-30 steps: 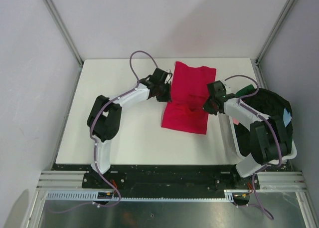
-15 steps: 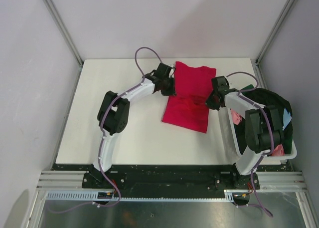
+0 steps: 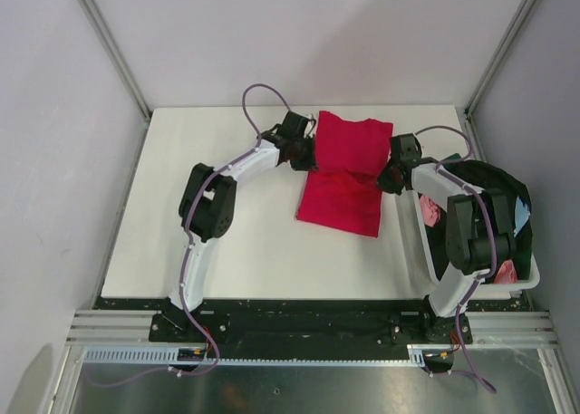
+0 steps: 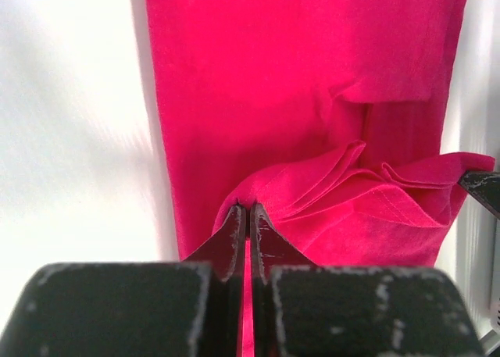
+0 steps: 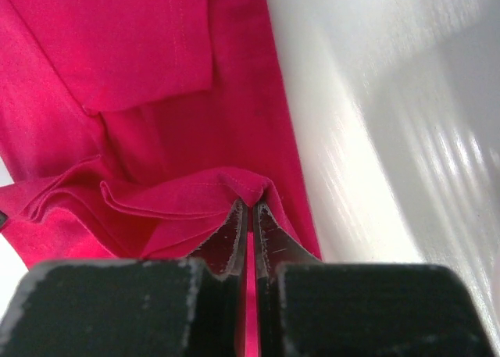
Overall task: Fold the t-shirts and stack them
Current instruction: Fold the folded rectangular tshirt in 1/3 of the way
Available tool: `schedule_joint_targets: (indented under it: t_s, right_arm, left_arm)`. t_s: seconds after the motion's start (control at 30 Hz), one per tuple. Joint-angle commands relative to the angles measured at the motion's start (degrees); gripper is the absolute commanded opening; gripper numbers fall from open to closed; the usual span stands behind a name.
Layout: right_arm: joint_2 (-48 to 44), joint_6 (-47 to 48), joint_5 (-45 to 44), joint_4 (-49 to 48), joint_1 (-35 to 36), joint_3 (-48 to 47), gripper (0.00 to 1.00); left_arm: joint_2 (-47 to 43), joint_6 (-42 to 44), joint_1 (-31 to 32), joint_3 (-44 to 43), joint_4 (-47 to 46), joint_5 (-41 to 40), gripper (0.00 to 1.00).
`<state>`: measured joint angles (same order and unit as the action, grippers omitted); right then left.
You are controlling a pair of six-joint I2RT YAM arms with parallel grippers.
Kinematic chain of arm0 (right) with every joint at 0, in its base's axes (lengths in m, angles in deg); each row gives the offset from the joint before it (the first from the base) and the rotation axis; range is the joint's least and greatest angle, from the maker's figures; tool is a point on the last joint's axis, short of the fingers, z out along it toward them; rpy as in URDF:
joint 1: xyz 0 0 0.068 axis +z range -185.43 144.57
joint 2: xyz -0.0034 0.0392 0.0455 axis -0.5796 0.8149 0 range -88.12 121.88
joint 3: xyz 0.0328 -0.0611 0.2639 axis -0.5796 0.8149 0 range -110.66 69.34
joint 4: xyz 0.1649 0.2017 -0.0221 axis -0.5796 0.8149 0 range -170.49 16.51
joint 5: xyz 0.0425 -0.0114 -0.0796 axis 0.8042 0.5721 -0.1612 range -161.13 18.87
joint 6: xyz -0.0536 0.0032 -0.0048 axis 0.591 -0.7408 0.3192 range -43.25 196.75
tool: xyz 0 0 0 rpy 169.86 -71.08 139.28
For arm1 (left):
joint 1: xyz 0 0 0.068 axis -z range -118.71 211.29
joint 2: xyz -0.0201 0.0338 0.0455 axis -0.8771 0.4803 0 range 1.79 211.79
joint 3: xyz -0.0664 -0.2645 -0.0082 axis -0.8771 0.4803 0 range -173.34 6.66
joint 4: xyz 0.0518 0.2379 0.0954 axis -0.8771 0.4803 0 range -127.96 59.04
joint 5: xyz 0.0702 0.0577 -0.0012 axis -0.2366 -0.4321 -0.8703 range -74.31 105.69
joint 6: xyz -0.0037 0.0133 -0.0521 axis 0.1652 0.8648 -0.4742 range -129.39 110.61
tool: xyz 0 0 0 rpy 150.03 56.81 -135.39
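A bright red t-shirt (image 3: 343, 174) lies on the white table (image 3: 217, 224), its near part being doubled toward the far part. My left gripper (image 3: 308, 157) is shut on the shirt's left edge, where a fold of red cloth (image 4: 312, 193) bunches at the fingertips. My right gripper (image 3: 390, 178) is shut on the right edge, pinching a hem (image 5: 234, 181). Both hold the cloth lifted across the shirt's middle. More t-shirts, black (image 3: 489, 187), pink (image 3: 430, 213) and light blue (image 3: 520, 210), sit in the tub on the right.
A white plastic tub (image 3: 535, 271) stands at the table's right edge, close beside my right arm. Metal frame posts (image 3: 113, 52) rise at the back corners. Bare white table (image 3: 199, 160) lies left of the shirt.
Both grippers have carried the shirt's edge toward the back. The raised fold now sits farther from me and the shirt's near part lies flatter.
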<state>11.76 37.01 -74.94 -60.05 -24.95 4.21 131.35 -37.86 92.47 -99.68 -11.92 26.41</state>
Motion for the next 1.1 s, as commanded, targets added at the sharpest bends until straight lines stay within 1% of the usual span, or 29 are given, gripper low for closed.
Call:
schedule_joint_targets:
  t_s: [0.0,0.23,0.27,0.3,0.33,0.37,0.4,0.43,0.47,0.5,0.57,0.63,0.7,0.8,0.87,0.97,1.03,1.07]
  right_arm:
    - [1.11,1.52,0.42,-2.55,-0.54,-3.24,0.00]
    - [3.40,1.72,0.35,-2.52,-0.85,-4.77,0.00]
    - [3.53,1.79,0.33,-2.43,-0.96,-4.94,0.00]
    - [3.59,1.87,0.22,-2.34,-1.02,-5.20,0.03]
    - [3.67,2.09,-0.05,-2.12,-1.14,-5.59,0.09]
    - [3.58,2.37,-0.45,-1.66,-1.19,-6.09,0.17]
    - [3.40,2.73,-0.95,-1.12,-1.22,-6.70,0.25]
    - [3.00,3.09,-1.47,-0.59,-1.28,-7.22,0.33]
    - [2.36,3.36,-2.04,-0.10,-1.31,-7.65,0.41]
    - [1.69,3.58,-2.63,0.27,-1.19,-7.96,0.46]
    - [-0.08,4.03,-3.75,0.86,-0.58,-8.41,0.52]
    - [-1.69,4.47,-4.89,1.47,0.83,-8.59,0.52]
    - [-2.27,4.89,-5.06,1.56,2.70,-8.61,0.48]
    - [-1.19,5.65,-3.58,0.27,5.21,-8.66,0.35]
    - [0.27,6.06,-3.35,-0.53,6.27,-8.80,0.31]
    - [2.85,6.27,-4.00,-0.18,5.83,-9.35,0.23]
    - [4.56,6.53,-4.53,-0.02,4.52,-9.57,0.19]
    - [5.47,6.70,-4.49,-0.08,3.83,-9.67,0.18]
  left_arm:
    - [-0.16,-0.10,-1.36,-3.66,-1.08,-0.15,0.00]
    - [2.32,0.86,-2.30,-5.80,-1.10,1.97,0.01]
    - [2.83,1.04,-2.42,-6.20,-1.09,2.26,0.02]
    - [3.26,1.26,-2.51,-6.66,-1.09,2.54,0.05]
    - [3.56,1.55,-2.61,-7.11,-1.13,3.11,0.09]
    - [3.62,1.83,-2.74,-7.47,-1.10,3.76,0.16]
    - [3.57,2.14,-2.94,-7.87,-1.09,4.21,0.27]
    - [3.27,2.60,-3.09,-8.20,-1.09,4.43,0.36]
    - [2.69,3.28,-3.25,-8.27,-1.08,4.63,0.43]
    - [1.96,3.88,-3.37,-8.27,-1.08,4.65,0.47]
    - [0.13,4.65,-3.46,-7.58,-1.08,4.02,0.55]
    - [-1.99,4.59,-3.55,-5.74,-1.08,3.36,0.57]
    - [-4.41,3.73,-3.57,-2.95,-1.08,2.91,0.53]
    - [-7.59,1.88,-3.05,2.50,-1.89,3.53,0.38]
    - [-9.55,1.17,-2.31,6.80,-3.31,4.33,0.28]
    - [-11.77,-0.93,-1.77,14.37,-6.96,7.87,0.10]
    - [-12.75,-1.95,-1.50,19.02,-8.99,9.92,0.03]
    - [-13.14,-2.25,-1.31,21.11,-9.74,10.24,0.01]
